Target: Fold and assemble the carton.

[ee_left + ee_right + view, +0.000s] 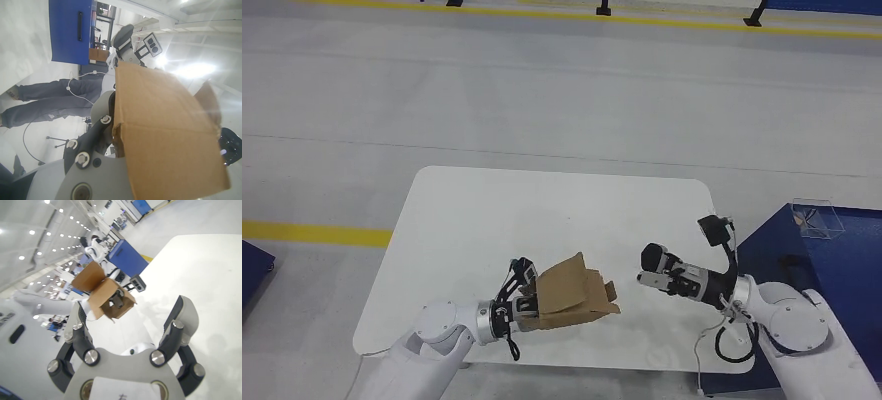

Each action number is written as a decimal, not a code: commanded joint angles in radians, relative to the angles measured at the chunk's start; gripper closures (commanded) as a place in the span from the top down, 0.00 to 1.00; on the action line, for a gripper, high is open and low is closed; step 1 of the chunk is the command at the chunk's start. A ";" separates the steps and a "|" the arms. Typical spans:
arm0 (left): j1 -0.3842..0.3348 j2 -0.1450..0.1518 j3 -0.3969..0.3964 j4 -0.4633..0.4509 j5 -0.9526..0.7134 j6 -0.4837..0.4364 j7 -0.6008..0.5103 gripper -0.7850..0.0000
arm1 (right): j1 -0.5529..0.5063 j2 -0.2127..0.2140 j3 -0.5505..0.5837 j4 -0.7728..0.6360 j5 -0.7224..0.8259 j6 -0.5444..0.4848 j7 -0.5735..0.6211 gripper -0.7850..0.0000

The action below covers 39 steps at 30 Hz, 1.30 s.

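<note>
Left gripper point(525, 298): pinching one wall of the carton point(577, 290), over the near edge of the worktop point(542, 210).
Right gripper point(647, 268): spread wide and empty, over the same edge, toward the worktop's right corner.
Carton: held off the worktop, open end facing the right gripper.
Done: body seems opened into a box shape.
Left: flaps look unfolded, and no end is closed.
Look: brown corrugated board, creased, with flaps splaying outward.

We saw white arms point(432, 330), black cables point(718, 345) looped behind the right gripper point(128, 303), and that gripper's grey fingers point(186, 311), black links point(83, 340) and silver screws point(91, 357).
</note>
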 commanded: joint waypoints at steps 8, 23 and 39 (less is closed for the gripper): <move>0.020 -0.003 0.000 -0.006 -0.012 0.009 0.048 0.00 | 0.025 -0.018 -0.131 0.020 -0.307 0.050 -0.126 1.00; -0.004 -0.016 0.011 0.038 -0.148 0.175 0.075 0.00 | 0.060 -0.033 -0.222 0.083 -0.325 0.060 -0.129 1.00; -0.010 -0.023 0.016 0.064 -0.150 0.186 0.076 0.00 | 0.080 -0.037 -0.214 0.107 -0.254 0.041 -0.129 1.00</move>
